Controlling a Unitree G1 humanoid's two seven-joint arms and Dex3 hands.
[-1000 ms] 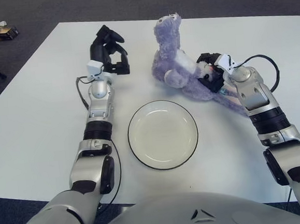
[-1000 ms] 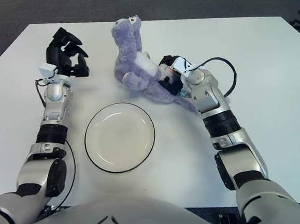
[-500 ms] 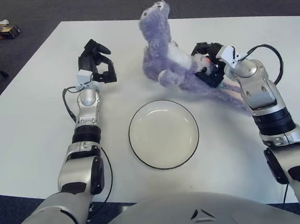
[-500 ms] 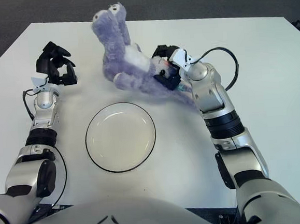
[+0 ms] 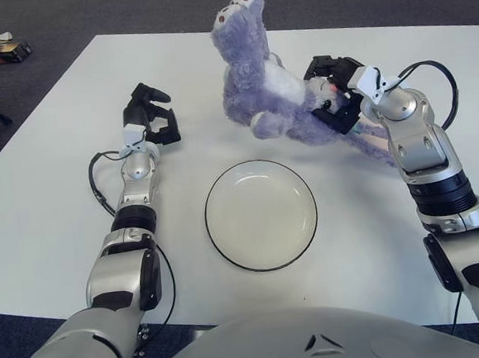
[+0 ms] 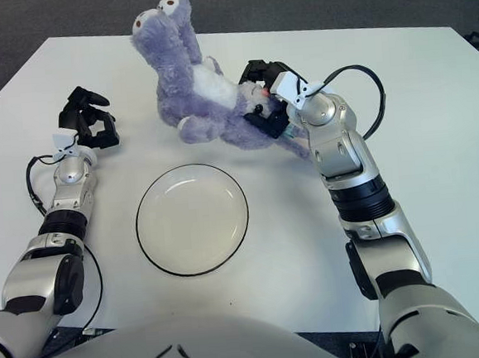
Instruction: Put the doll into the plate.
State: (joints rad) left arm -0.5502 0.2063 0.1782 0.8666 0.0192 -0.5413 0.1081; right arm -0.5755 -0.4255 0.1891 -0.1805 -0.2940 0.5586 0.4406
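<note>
A purple plush doll [image 5: 263,78] with a white belly hangs tilted above the white table [image 5: 50,194], its feet up at the far side. My right hand [image 5: 337,97] is shut on the doll's head and holds it behind the plate. The white plate [image 5: 261,215] with a dark rim lies empty at the table's middle. My left hand [image 5: 148,120] shows to the left of the plate and the doll, fingers curled and holding nothing.
A small dark object [image 5: 1,52] and a pale scrap lie on the grey floor beyond the table's far left corner. A black cable [image 5: 436,89] loops off my right wrist. Bare table surface lies on both sides of the plate.
My right hand has lifted the doll and carried it left, so its feet now stand higher. My left arm has drawn back to the left, away from the doll.
</note>
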